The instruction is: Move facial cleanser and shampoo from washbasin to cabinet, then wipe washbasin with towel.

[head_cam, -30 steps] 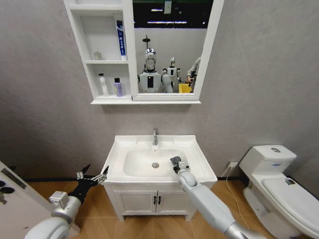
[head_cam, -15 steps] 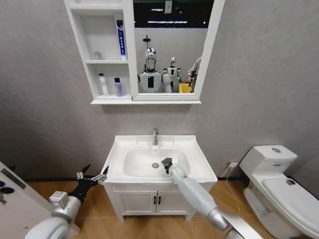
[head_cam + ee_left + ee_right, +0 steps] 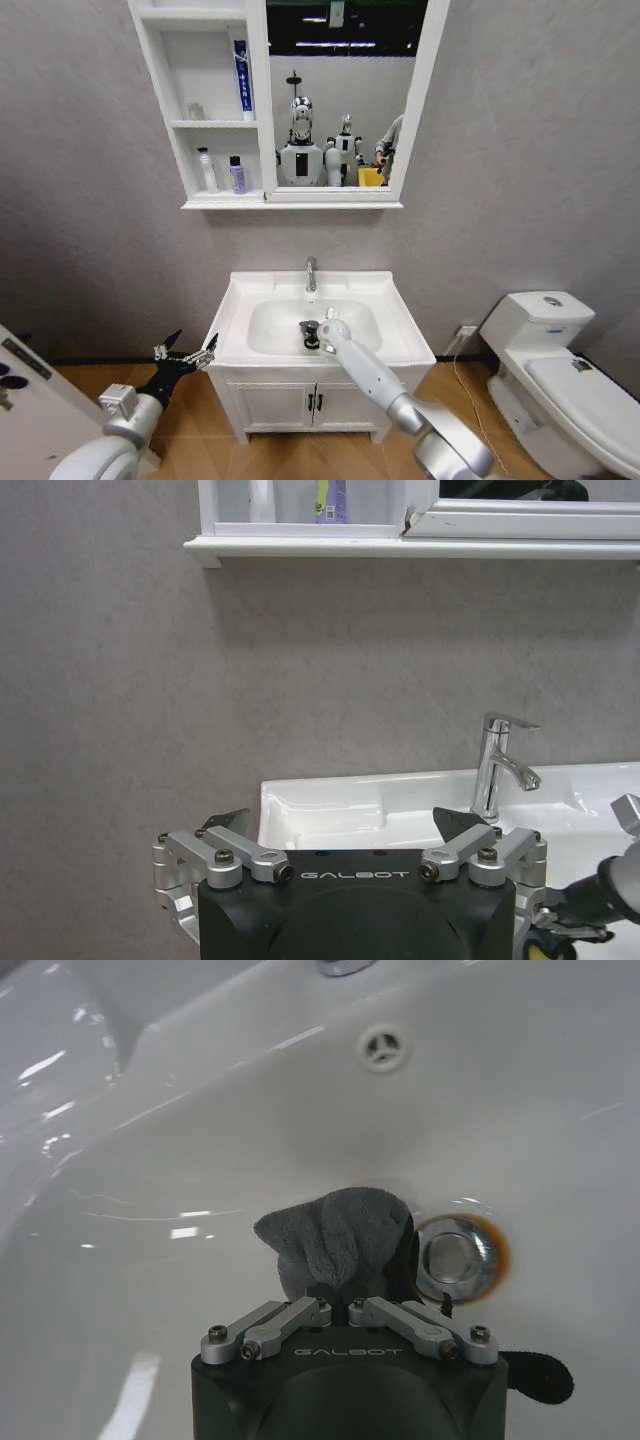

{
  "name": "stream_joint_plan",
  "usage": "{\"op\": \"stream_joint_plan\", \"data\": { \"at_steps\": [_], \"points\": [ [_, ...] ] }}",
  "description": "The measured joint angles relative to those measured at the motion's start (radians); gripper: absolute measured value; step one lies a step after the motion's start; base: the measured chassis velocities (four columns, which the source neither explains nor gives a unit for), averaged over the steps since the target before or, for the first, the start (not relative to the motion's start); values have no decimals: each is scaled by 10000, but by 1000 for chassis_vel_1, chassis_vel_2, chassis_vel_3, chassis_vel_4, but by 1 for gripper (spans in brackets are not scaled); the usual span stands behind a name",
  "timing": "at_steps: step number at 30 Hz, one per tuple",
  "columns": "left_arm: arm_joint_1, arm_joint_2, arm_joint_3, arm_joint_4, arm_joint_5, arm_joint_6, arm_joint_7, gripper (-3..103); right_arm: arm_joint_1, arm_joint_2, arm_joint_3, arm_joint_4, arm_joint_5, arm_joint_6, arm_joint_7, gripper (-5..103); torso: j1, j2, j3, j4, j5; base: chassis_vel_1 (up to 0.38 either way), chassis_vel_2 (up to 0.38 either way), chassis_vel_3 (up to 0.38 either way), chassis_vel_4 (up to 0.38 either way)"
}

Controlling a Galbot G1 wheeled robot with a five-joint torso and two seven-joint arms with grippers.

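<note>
Cabinet (image 3: 215, 120): far wall, two bottles shelved.
Washbasin (image 3: 390, 320): centre, below the cabinet.
Right end effector (image 3: 345, 1300): closed on towel (image 3: 340, 1240) in bowl, beside drain.
Left end effector (image 3: 350, 830): open, idle, near left.
Advice: keep cloth pressed flat, sweep evenly.

Robot body: right arm (image 3: 375, 380) was light grey and tubular with rounded joints; each gripper (image 3: 345, 1310) had a black housing marked GALBOT, silver linkages and dark screws.
</note>
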Motion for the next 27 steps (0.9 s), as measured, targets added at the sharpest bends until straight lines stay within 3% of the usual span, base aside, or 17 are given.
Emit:
{"op": "stream_joint_plan", "data": {
  "at_steps": [1, 4, 8, 14, 17, 21, 27],
  "points": [
    [1, 0, 0, 0, 0, 0, 0, 100, 59, 214, 2, -148, -463, 164, -633, 3, 0, 0, 0, 1, 1, 0, 0, 0, 0],
    [0, 0, 0, 0, 0, 0, 0, 100, 108, 411, -85, -133, -805, 287, -1269, 3, 0, 0, -2, 2, 1, 0, 0, 0, 0],
    [0, 0, 0, 0, 0, 0, 0, 100, 123, 490, -207, -387, -1205, 386, -1575, 3, -2, 1, -2, 2, 1, 0, 0, 0, 0],
    [0, 0, 0, 0, 0, 0, 0, 100, -20, 150, 1, -814, -1786, 446, -1197, 3, -2, 0, -1, 1, 4, 0, 0, 0, 0],
    [0, 0, 0, 0, 0, 0, 0, 100, -283, -721, 44, -343, -1836, 398, -976, 3, -2, 3, -2, -6, 4, 0, 0, 0, 0],
    [0, 0, 0, 0, 0, 0, 0, 100, -511, -1354, 229, 164, -1711, 236, -713, 3, -3, 3, -3, -3, 4, 0, 0, 0, 0],
    [0, 0, 0, 0, 0, 0, 0, 100, -380, -1356, 346, -204, -1535, 209, -805, 3, -3, 3, -3, -4, 1, 0, 0, 0, 0]
  ]
}}
